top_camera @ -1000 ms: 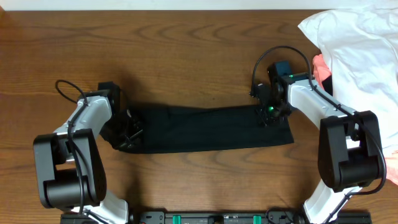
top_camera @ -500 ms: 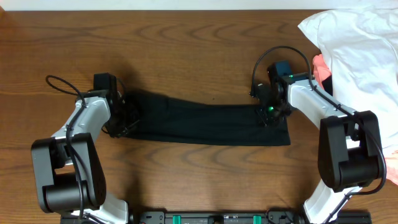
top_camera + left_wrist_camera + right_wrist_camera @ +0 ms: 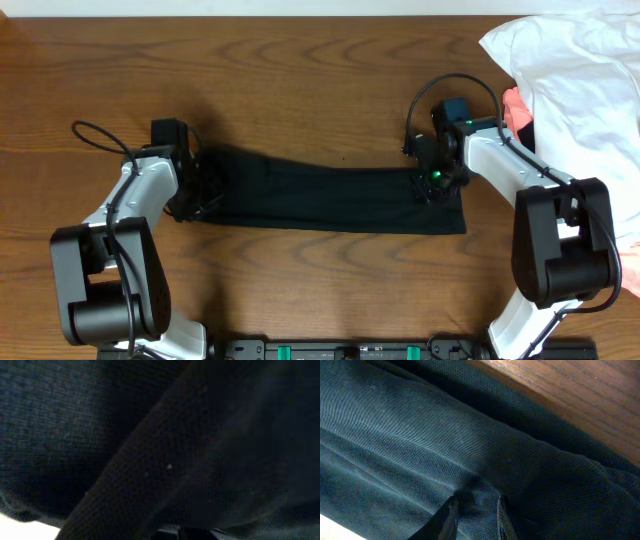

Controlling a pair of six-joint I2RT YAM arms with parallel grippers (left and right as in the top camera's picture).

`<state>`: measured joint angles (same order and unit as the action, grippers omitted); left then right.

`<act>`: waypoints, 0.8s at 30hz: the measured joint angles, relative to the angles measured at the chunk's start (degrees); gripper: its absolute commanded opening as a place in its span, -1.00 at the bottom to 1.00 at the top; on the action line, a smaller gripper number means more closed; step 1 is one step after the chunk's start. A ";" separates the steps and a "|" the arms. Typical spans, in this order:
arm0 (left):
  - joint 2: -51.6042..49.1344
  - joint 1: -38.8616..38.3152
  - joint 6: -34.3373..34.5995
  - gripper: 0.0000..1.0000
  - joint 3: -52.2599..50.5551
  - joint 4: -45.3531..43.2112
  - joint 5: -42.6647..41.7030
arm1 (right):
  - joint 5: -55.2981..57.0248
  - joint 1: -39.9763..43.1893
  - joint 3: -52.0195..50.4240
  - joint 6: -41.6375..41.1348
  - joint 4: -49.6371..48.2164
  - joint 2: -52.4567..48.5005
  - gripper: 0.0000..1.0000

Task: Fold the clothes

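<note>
The clothes point(image 3: 330, 195) are a black garment pulled into a long, narrow band across the middle of the table. My left gripper point(image 3: 203, 190) sits at the band's left end, its fingers lost against the dark fabric. Black weave point(image 3: 150, 450) fills most of the left wrist view, and the fingertips just show at the bottom edge. At the band's right end, my right gripper point(image 3: 432, 183) presses down into the cloth. The right wrist view shows that gripper point(image 3: 476, 517) resting on the mesh fabric point(image 3: 445, 445) with its two fingertips apart.
A large white garment point(image 3: 580, 90) is heaped at the far right, with a coral-pink garment point(image 3: 516, 108) peeking out beside the right arm. Brown wooden table point(image 3: 300, 70) surrounds the band. A black rail point(image 3: 340, 350) runs along the near edge.
My left gripper has carried the band's left end away from the near edge, toward the far side. The band now slants slightly. The right gripper has stayed put.
</note>
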<state>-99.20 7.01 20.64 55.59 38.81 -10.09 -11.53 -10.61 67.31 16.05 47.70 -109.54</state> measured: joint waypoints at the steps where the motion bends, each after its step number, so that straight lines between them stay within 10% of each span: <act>1: 0.00 0.02 0.04 -0.50 0.26 0.98 0.46 | -0.15 0.04 0.00 0.00 0.00 0.00 -0.48; 24: 17.53 5.25 -0.55 -0.37 2.29 5.88 8.68 | -0.72 0.09 -0.04 0.00 -0.17 0.00 -0.46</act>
<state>-81.67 12.25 20.10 57.89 44.69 -1.41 -12.25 -10.52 67.26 16.05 47.53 -109.54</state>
